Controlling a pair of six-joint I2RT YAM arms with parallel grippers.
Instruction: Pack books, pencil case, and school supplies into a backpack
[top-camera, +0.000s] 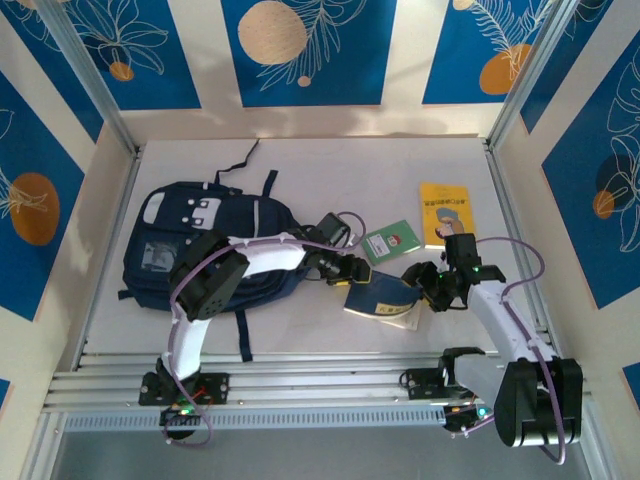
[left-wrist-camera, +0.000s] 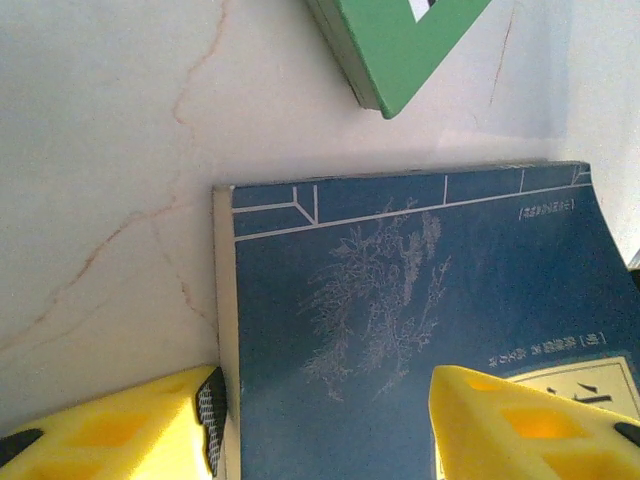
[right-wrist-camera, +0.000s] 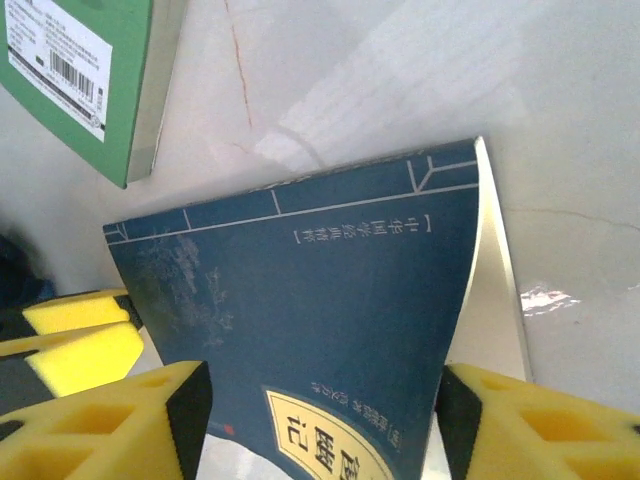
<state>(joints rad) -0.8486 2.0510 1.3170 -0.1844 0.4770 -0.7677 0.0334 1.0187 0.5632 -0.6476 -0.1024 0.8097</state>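
Backpack (top-camera: 175, 215): we see it lying flat on the left half of the table (top-camera: 330, 170), with its dark straps trailing toward the near edge.
Navy book (top-camera: 378, 300): it lies right of the backpack, toward the near side and between the two grippers. Its cover bows upward, and pale pages show along one edge in the right wrist view (right-wrist-camera: 330, 280).
Left gripper (top-camera: 350, 270): it reaches across from the backpack side. From its wrist (left-wrist-camera: 325, 430) we see the jaws parted, with one finger (left-wrist-camera: 120, 430) at the book's short edge and the other over the cover (left-wrist-camera: 400, 300).
Right gripper (top-camera: 425, 285): its jaws are at the book's right short end, one finger over the cover and the other at the raised edge. We cannot tell whether they press on it.
Green book (top-camera: 392, 243): it lies just beyond the navy one, apart from it, and its corner shows in both wrist views (left-wrist-camera: 400, 40) (right-wrist-camera: 80, 70).
Yellow book (top-camera: 445, 215): it lies flat at the far right, beyond the right gripper.
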